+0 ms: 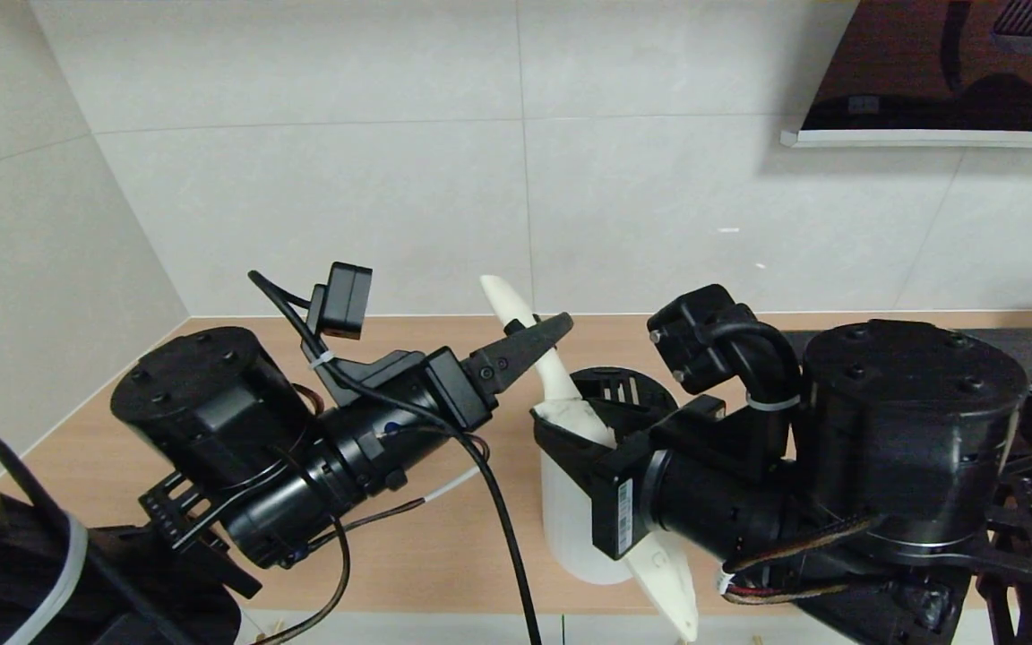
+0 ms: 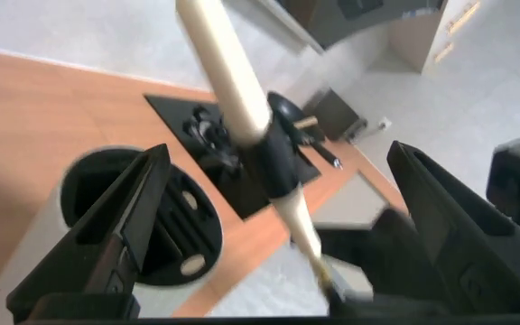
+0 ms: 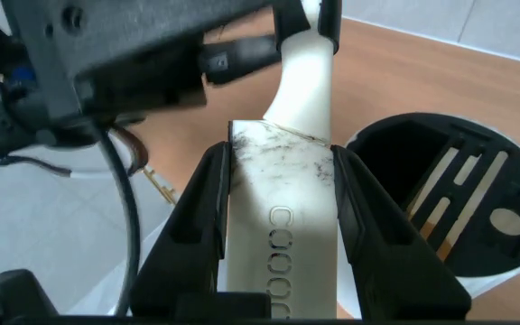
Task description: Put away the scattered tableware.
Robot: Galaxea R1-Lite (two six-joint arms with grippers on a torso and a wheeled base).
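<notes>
One paddle (image 1: 559, 381), one utensil holder (image 1: 570, 528)

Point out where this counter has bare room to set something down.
Bare wood lies in the back left corner of the counter, between the walls and the left arm, and in front between that arm and the white holder. Crowded: above the holder, where the left hand and right hand crowd the spatula.

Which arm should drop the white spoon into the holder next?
Probably right. The right gripper is shut on the white spoon right by the holder. The left gripper is open, its fingers either side of the handle, gripping nothing.
</notes>
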